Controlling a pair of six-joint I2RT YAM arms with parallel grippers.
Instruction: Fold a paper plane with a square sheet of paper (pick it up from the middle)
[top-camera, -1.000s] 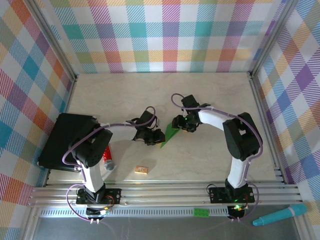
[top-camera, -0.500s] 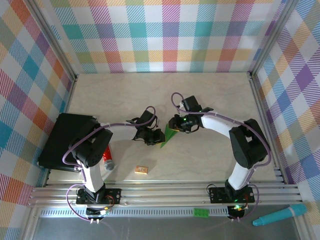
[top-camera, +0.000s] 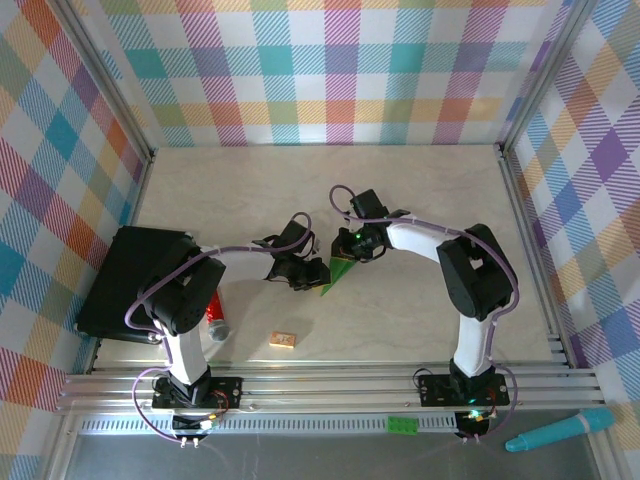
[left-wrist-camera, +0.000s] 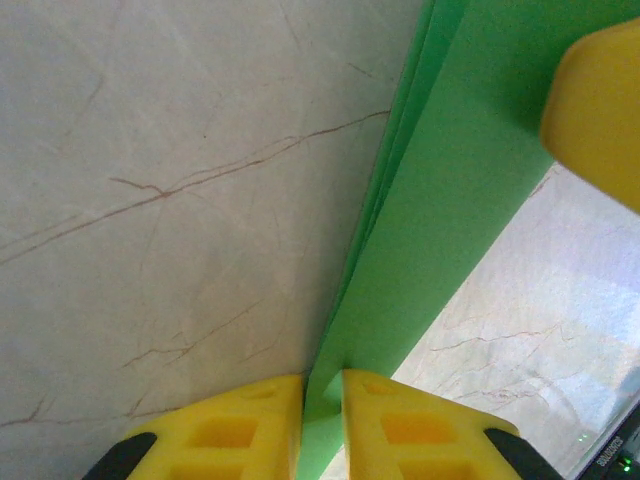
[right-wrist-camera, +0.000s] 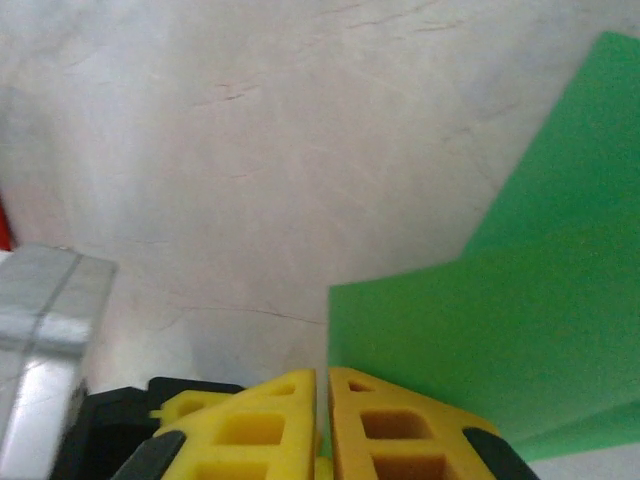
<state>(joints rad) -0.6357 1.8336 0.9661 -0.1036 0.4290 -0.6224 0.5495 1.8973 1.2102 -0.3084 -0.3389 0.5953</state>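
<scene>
Green paper sheet, already doubled into thin layers, stands on edge between the yellow fingers of the left hand, which is clenched on its near end. The right hand has its fingers drawn almost together. The sheet's straight edge runs right into the slit between them, so it looks to be pinching the paper too, though the bite is shallow.

The step appears to be a fold made with both hands on the sheet. To do it well, the left hand should act as a steady anchor while the right carries its flap over. The layered edges must stay lined up, and the two hands should not pull against each other, since paper this thin would slip or tear. The crease is best set by pressing the flap flat against the pale counter.

From the left hand the sheet stretches forward and to the right, where one finger of the right hand lies against it. From the right hand it spreads ahead and to the right, just above the counter. Seen from overhead, the paper sits between the two hands, touching both.
</scene>
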